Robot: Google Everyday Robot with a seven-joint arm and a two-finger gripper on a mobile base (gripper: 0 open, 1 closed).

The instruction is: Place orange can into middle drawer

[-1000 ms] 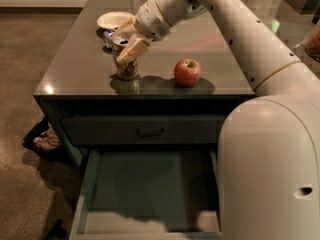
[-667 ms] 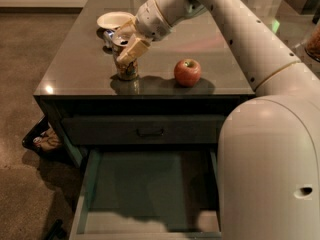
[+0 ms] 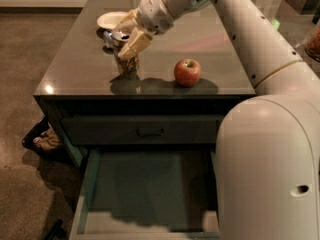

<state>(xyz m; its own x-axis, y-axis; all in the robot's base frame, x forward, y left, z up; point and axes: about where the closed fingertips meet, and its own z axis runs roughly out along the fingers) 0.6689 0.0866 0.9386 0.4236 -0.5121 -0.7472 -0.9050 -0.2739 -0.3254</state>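
Observation:
The orange can (image 3: 128, 67) is held upright just above the dark table top (image 3: 75, 69), near its front left. My gripper (image 3: 128, 40) comes down from the upper right and is closed around the can's upper half, so the can's top is only partly hidden by the fingers (image 3: 136, 43). The can's base is just off the table. The middle drawer (image 3: 150, 191) is pulled out wide open below the table front, with a bare dark grey-green floor and a pale front rim.
A red apple (image 3: 187, 72) sits on the table right of the can. A white bowl (image 3: 110, 20) and a small bluish object (image 3: 107, 35) lie behind the can. The top drawer with a dark handle (image 3: 150, 132) is closed. My arm's bulk (image 3: 270, 174) covers the drawer's right side. A bag (image 3: 44, 140) lies on the floor at left.

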